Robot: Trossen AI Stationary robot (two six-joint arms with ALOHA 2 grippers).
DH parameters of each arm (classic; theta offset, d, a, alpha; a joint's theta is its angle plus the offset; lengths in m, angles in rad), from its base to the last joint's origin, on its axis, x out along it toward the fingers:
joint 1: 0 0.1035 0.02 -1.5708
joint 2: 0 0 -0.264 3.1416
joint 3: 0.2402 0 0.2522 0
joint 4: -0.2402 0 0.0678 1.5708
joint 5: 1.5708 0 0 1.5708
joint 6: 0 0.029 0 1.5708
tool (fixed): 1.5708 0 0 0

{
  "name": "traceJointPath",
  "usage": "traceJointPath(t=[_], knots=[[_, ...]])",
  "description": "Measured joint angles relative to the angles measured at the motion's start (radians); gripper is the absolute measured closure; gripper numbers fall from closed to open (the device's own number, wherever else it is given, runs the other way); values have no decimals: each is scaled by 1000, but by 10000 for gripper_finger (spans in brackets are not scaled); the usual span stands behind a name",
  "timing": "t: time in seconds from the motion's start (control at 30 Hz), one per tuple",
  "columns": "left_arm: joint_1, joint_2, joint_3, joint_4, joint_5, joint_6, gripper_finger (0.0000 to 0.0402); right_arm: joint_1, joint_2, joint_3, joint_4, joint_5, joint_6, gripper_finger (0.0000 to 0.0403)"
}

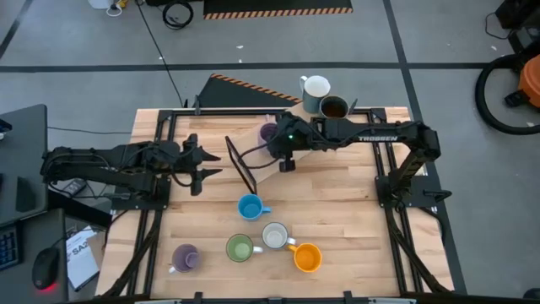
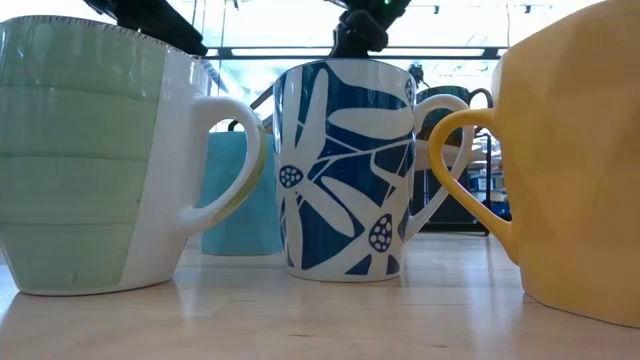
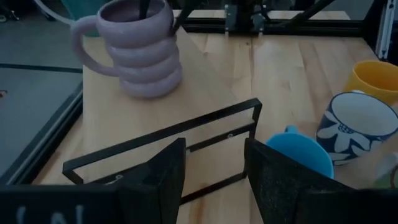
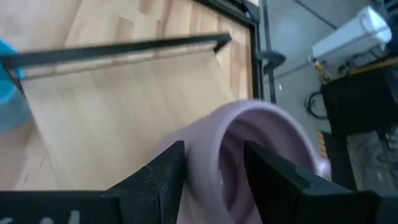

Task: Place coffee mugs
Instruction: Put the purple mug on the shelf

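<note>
one ribbed lilac mug (image 3: 134, 53) is straddled at its rim by the right gripper (image 4: 214, 168); left gripper (image 3: 211, 168) open.

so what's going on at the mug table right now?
The right claw is over a lilac mug on the raised wooden shelf at the back of the table, fingers straddling its rim, one inside and one outside. The left claw waits open at the table's left. A blue mug, green mug, blue-flowered white mug, orange mug and second lilac mug stand near the front; a grey-teal mug with a white inside and a dark brown mug sit at the back edge.
</note>
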Motion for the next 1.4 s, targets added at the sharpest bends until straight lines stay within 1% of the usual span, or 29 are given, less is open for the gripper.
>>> traceJointPath(t=[0.1,0.17,0.43,0.8,0.93,1.4], knots=[[0,0,0,1,0,1,230,0,-3,0,-39,48,15,232],[0,0,0,1,0,3,230,-1,-12,-2,-74,62,13,232],[3,0,0,2,-10,44,230,-69,-40,-2,-153,39,6,232],[3,0,0,-4,-11,40,230,-159,-53,-1,-231,25,-81,232],[3,0,0,-4,-12,39,230,-190,-58,-2,-249,2,-110,232],[3,0,0,-3,-11,39,230,-235,-59,-2,-252,-18,-229,232]])
